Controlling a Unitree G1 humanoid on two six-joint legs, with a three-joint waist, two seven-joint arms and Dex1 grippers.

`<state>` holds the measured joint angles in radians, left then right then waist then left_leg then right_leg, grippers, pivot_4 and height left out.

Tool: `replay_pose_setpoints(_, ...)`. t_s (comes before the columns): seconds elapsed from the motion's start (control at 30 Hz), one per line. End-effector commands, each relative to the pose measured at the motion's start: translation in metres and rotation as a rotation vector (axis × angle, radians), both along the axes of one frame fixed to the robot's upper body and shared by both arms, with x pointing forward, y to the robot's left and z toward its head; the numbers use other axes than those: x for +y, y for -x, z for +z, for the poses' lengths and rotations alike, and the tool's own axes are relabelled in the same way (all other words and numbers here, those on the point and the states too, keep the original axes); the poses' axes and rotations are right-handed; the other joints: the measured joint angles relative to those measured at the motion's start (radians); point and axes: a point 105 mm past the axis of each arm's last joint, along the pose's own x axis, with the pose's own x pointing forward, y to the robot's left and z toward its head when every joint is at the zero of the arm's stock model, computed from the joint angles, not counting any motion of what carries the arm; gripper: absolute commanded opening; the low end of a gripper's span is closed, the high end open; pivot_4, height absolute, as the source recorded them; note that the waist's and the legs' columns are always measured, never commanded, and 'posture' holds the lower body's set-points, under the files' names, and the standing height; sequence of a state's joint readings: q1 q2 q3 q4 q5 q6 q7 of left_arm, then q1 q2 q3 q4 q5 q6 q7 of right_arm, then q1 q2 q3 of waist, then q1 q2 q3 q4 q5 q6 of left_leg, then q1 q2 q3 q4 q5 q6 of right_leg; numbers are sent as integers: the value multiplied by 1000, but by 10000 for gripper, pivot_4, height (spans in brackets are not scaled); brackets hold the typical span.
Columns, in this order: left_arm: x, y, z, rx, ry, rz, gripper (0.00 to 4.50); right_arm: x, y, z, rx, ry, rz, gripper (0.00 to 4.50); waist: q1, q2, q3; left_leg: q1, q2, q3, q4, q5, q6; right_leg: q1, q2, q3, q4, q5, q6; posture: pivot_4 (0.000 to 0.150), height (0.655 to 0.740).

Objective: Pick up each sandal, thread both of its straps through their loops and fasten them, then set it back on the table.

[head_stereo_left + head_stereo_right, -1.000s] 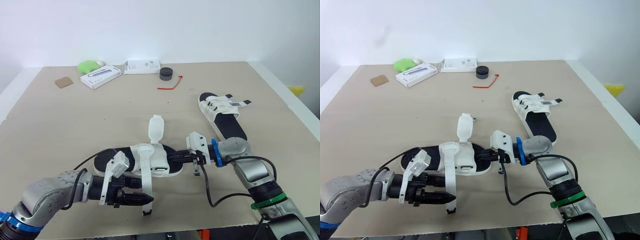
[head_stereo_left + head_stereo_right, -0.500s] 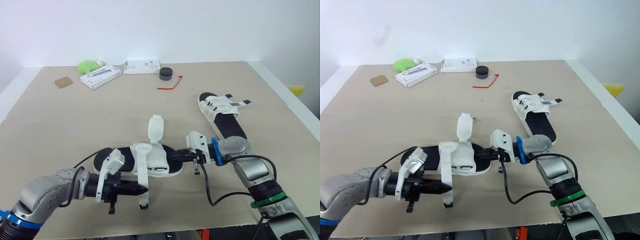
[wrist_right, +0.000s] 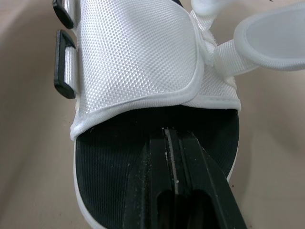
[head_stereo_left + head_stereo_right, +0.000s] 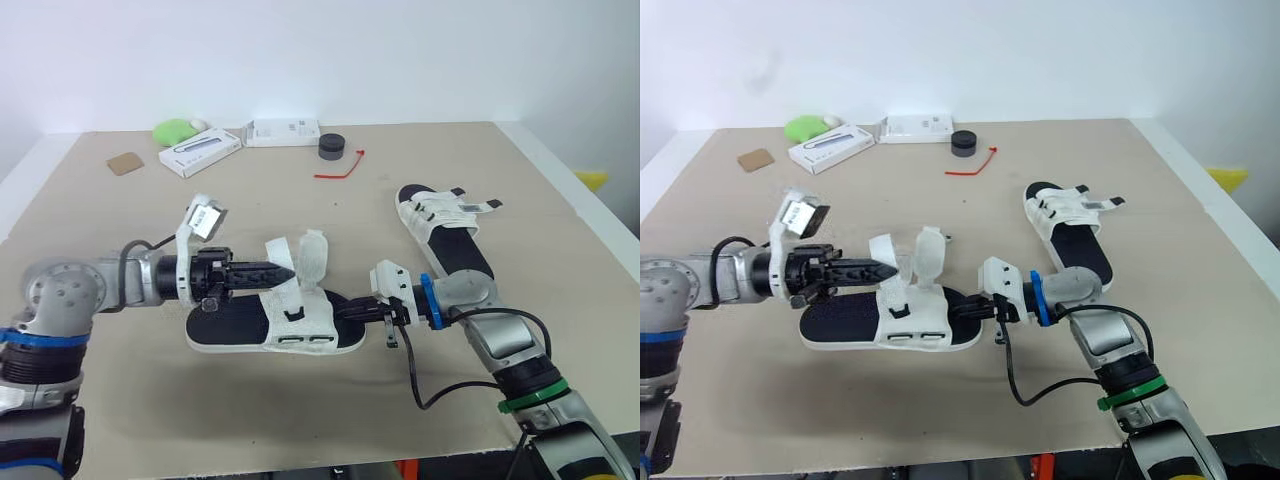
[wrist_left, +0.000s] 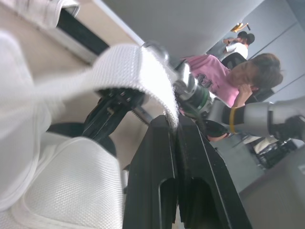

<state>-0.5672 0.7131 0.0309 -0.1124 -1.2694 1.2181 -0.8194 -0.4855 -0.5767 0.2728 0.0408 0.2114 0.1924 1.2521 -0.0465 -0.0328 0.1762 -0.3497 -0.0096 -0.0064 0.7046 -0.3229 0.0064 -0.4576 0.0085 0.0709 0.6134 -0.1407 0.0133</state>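
Observation:
A sandal (image 4: 225,327) with a black sole and white upper lies at the table's middle front. My left gripper (image 4: 290,271) reaches in from the left and is shut on one white strap (image 4: 283,252), which curls up above the upper. The left wrist view has that strap (image 5: 138,67) pinched at the fingertips. The other strap (image 4: 314,256) stands upright beside it. My right gripper (image 4: 346,316) is shut on the sandal's right end, pressing its black footbed (image 3: 119,152). Two black loops (image 3: 64,71) sit on the upper's side. A second sandal (image 4: 445,235) lies to the right.
Along the far edge are a green object (image 4: 178,131), two white boxes (image 4: 203,152) (image 4: 285,131), a black round piece (image 4: 332,147), a red tie (image 4: 340,168) and a brown coaster (image 4: 127,164). A person (image 5: 228,76) sits to the right of the table.
My left gripper has swung from the table's front edge to the sandal's left side, carrying the hanging strap up over the upper. The sandal has stayed in place. The right gripper kept its hold.

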Motion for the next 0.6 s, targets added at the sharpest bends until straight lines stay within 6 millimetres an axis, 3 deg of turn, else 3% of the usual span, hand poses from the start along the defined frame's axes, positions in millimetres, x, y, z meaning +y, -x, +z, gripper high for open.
replay_pose_setpoints(0.03,-4,-4,2,-4,5,-22,444,1,-1,9,-41,-9,14,0,0,0,0,0,0,0,0,0,0,0,0,0,0,0,0,1500,7400)
replay_pose_setpoints(0.2,-3,1,-9,40,-17,-53,444,0,1,8,-41,-5,11,0,-1,0,0,0,0,0,0,0,0,0,0,0,0,-1,2,1500,7400)
replay_pose_setpoints(0.6,9,-5,-10,46,-37,-31,444,0,2,7,-43,-3,18,0,0,0,0,0,0,0,0,0,0,0,0,0,0,-3,4,1500,7400)
